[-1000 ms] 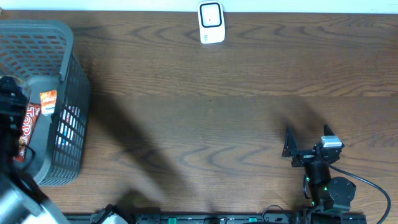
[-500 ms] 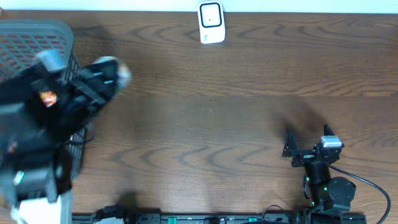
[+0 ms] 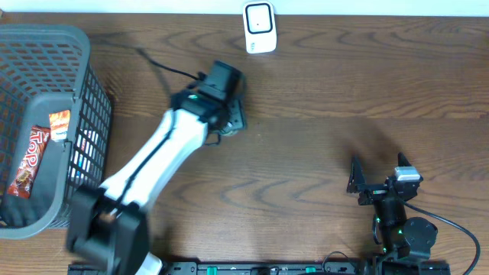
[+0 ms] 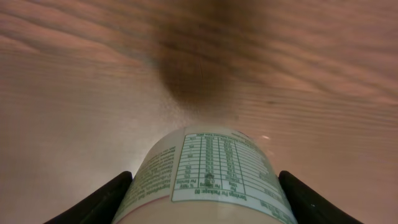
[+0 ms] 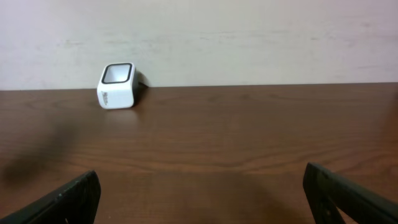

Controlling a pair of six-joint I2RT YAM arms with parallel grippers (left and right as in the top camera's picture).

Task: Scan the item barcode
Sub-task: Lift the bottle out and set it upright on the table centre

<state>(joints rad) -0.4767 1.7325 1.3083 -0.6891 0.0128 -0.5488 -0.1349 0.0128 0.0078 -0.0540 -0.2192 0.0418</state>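
Observation:
The item is a pale round container [image 4: 208,177] with a green-printed nutrition table on its label. It fills the bottom of the left wrist view, and my left gripper [image 4: 205,190] is shut on it, one black finger on each side. No barcode shows on the label face in view. From overhead, the left gripper [image 3: 229,119] hangs over the table below and left of the white scanner [image 3: 260,28], and the item is mostly hidden under it. The right gripper [image 3: 374,180] rests open and empty at the front right, facing the scanner [image 5: 116,86].
A grey mesh basket [image 3: 85,53] stands at the left edge, holding a red chocolate bar [image 3: 27,160] and an orange packet [image 3: 59,126]. The left arm stretches diagonally from the front left across the table. The back wall runs just behind the scanner.
The left arm has swung out of the basket and to the right, carrying the container over the table toward the scanner. The right arm has not moved.

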